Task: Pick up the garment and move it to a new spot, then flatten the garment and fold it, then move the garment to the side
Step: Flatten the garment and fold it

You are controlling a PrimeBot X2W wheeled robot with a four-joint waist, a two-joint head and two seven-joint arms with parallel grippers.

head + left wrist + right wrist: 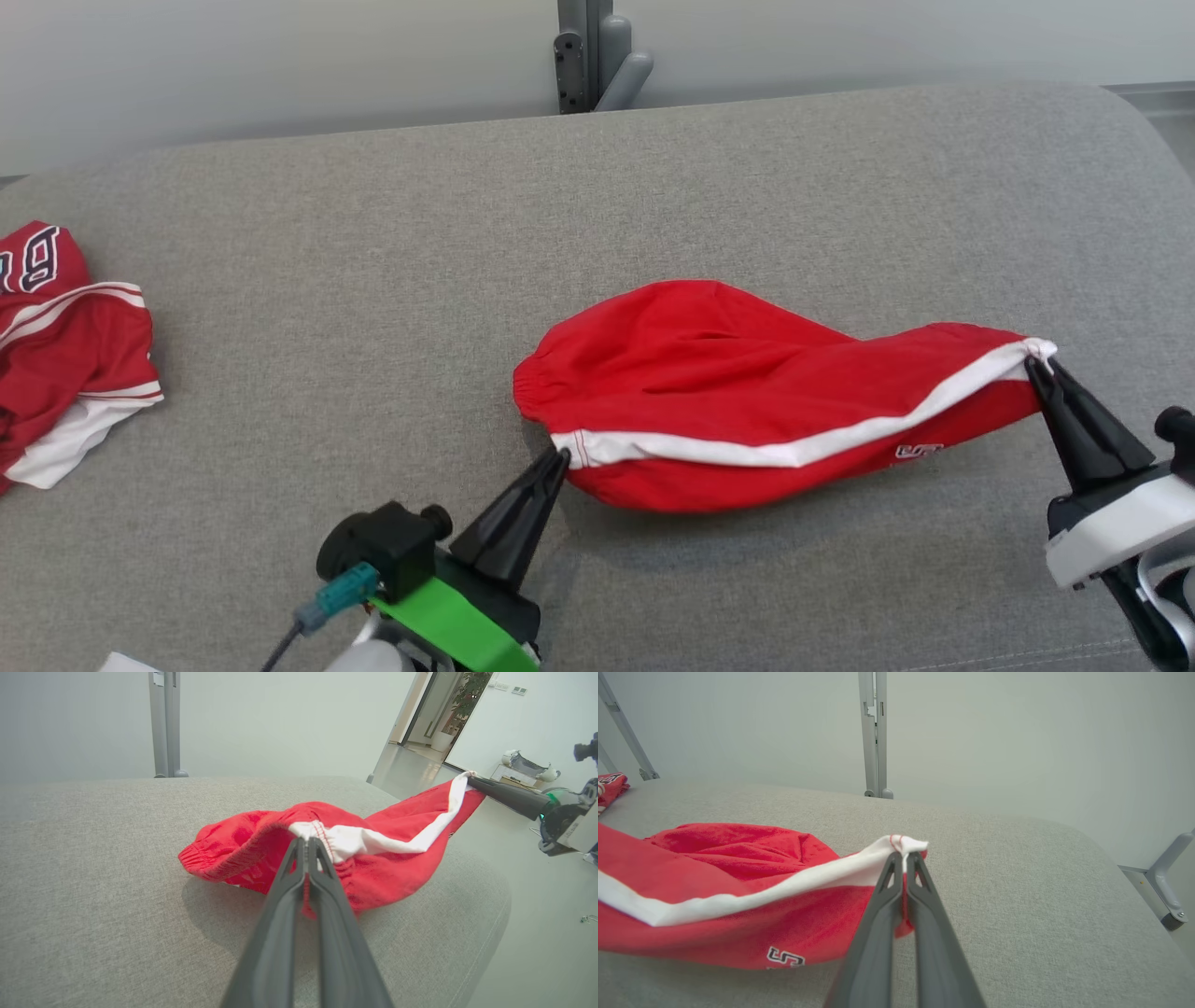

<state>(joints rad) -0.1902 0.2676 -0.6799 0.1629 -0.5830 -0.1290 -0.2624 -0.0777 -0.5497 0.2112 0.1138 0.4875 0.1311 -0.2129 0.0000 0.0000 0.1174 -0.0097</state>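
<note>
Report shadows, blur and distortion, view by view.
Head view: even, soft light; the garment throws a faint shadow on the grey cushion toward the robot. Left wrist view: wide-angle bowing of the cushion's edge, left gripper soft near the lens. Right wrist view: right gripper likewise soft; no glare.

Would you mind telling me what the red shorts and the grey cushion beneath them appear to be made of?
Red shorts: likely thin woven synthetic, matte; it billows and gathers at the elastic waistband. Grey cushion: probably upholstery fabric, matte, with a visible heathered weave.
</note>
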